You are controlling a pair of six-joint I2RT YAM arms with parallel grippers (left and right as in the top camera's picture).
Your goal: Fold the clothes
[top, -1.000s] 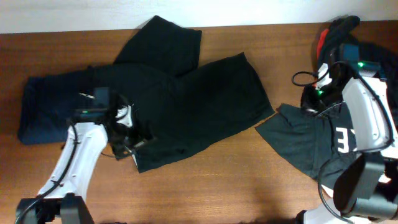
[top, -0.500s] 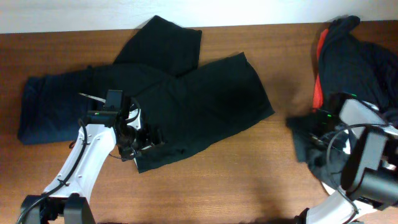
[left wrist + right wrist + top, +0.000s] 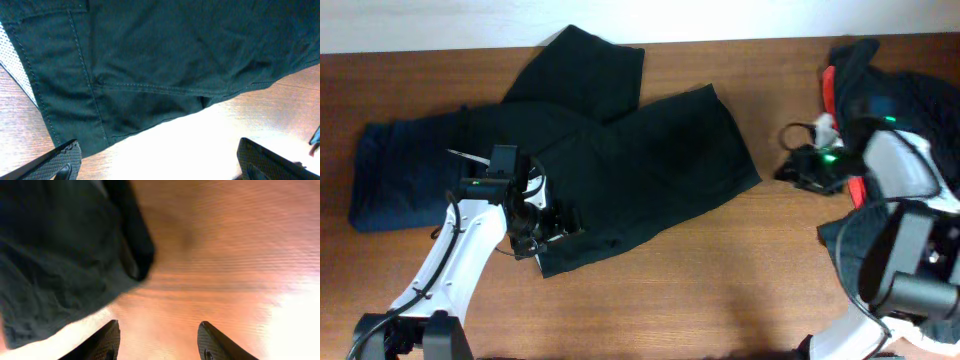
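Black shorts (image 3: 630,160) lie spread across the middle of the table. In the left wrist view their stitched hem (image 3: 150,65) and a whitish mesh edge (image 3: 15,60) fill the top. My left gripper (image 3: 550,228) hovers at the shorts' lower left corner, open, with bare wood between its fingers (image 3: 55,162). A navy piece (image 3: 400,180) lies at the far left. My right gripper (image 3: 788,172) is open over bare wood just right of the shorts, holding nothing. Dark fabric (image 3: 60,255) lies to its upper left in the right wrist view.
A heap of dark clothes (image 3: 910,95) with a red piece (image 3: 830,85) fills the back right corner. Another dark garment (image 3: 855,250) is bunched at the right edge by the right arm's base. The wooden table (image 3: 720,290) shows along the front.
The right arm dragged a spread dark garment rightward into a bunch, then opened its jaws and swung left over bare wood. The left gripper shifted slightly right along the shorts.
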